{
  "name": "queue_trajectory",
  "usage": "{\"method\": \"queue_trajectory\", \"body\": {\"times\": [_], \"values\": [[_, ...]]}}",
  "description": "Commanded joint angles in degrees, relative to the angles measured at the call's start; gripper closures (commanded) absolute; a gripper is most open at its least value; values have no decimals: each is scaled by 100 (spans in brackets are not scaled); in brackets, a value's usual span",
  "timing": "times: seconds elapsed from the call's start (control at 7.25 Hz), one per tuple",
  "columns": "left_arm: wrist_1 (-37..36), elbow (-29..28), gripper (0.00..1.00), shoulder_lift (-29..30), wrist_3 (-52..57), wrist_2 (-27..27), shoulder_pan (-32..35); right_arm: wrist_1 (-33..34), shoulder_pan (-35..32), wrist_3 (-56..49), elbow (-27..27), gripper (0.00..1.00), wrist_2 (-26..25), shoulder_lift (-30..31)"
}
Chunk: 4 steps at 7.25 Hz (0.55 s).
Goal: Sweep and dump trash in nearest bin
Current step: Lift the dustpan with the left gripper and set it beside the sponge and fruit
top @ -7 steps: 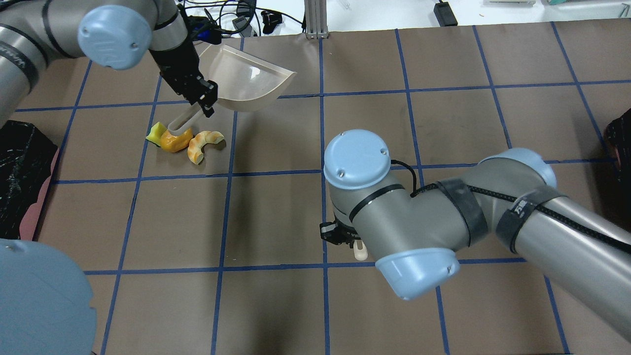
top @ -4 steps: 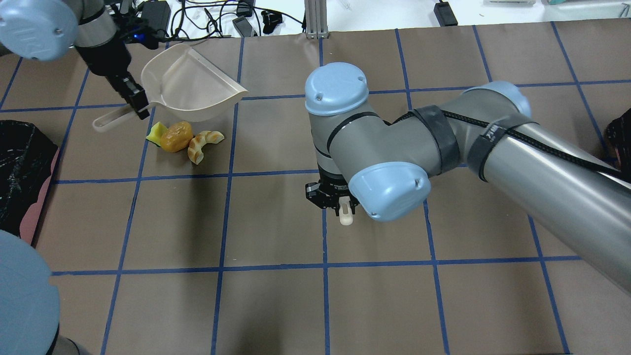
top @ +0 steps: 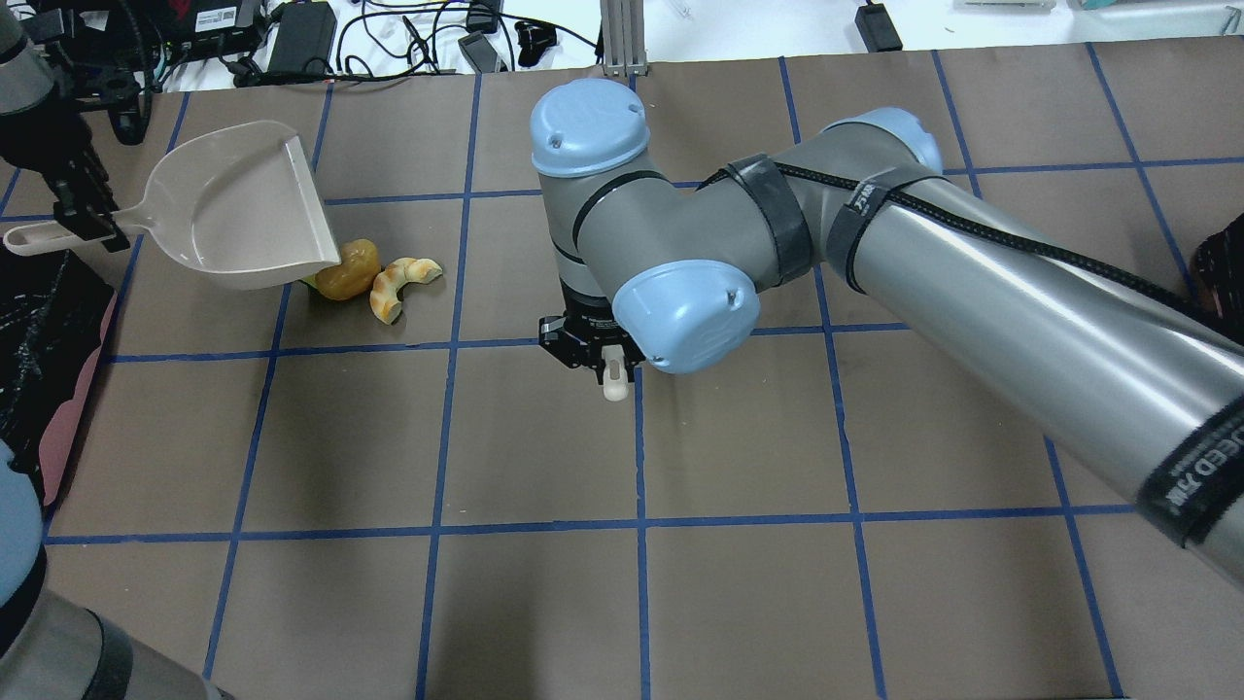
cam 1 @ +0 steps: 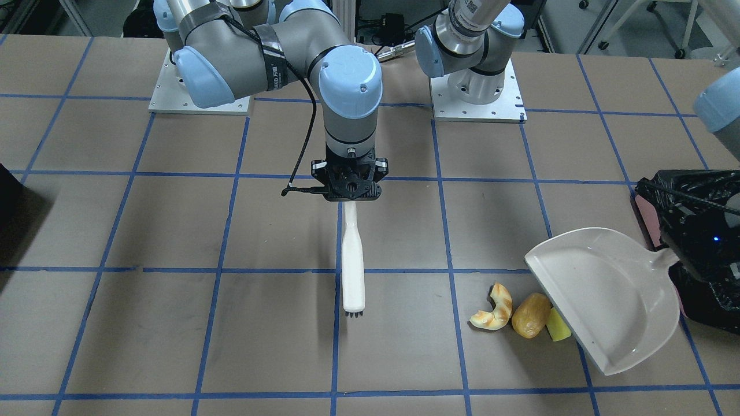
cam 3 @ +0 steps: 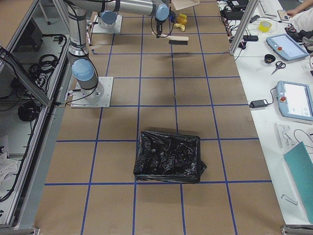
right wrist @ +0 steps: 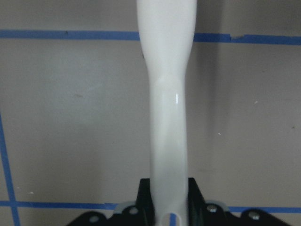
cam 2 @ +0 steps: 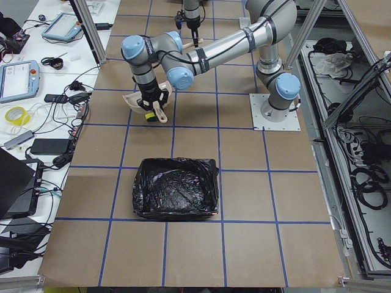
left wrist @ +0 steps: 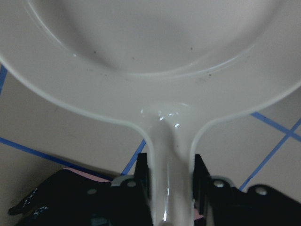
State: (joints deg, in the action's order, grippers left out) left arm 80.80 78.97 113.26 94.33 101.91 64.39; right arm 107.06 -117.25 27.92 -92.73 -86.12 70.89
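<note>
The brown paper-covered table [top: 739, 603], ruled into squares by blue tape, fills the overhead view. The grey right arm [top: 972, 282] crosses it from the right edge. White lettering on its black strap [top: 1193, 478] is partly readable.

At the left edge sits the pink-sided bin lined with crinkly black plastic [top: 39, 331]. Just above it, the left gripper [top: 89, 219] pinches the handle of the beige plastic dustpan [top: 243, 209]. The pan's open lip overlaps the yellow sponge wedge [cam 1: 558, 332].

At centre, the right gripper [top: 598, 355] is clamped on the white brush [cam 1: 352, 260], whose dark bristles point down at the table.

The golden-brown potato-like lump [top: 348, 270] touches the sponge, and the curved tan-white croissant piece [top: 398, 282] lies just beside the lump. Both are well apart from the brush.

Cables and adapters [top: 301, 29] clutter the top left.
</note>
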Motion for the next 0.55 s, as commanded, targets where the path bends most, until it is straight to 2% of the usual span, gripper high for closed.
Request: {"method": "queue_trajectory", "body": {"times": [0.0,0.14,0.41], "values": [[-844,-5,100,353,1591,468,-322,648,-157,1718,53,100,244,-329],[-1247,-5,100,546,2041,836,-340,893,-262,2361,175,100,289,-504],[-1374,-31,100,837,2256,962,-340,913,-622,3101,701,100,201,-943]]}}
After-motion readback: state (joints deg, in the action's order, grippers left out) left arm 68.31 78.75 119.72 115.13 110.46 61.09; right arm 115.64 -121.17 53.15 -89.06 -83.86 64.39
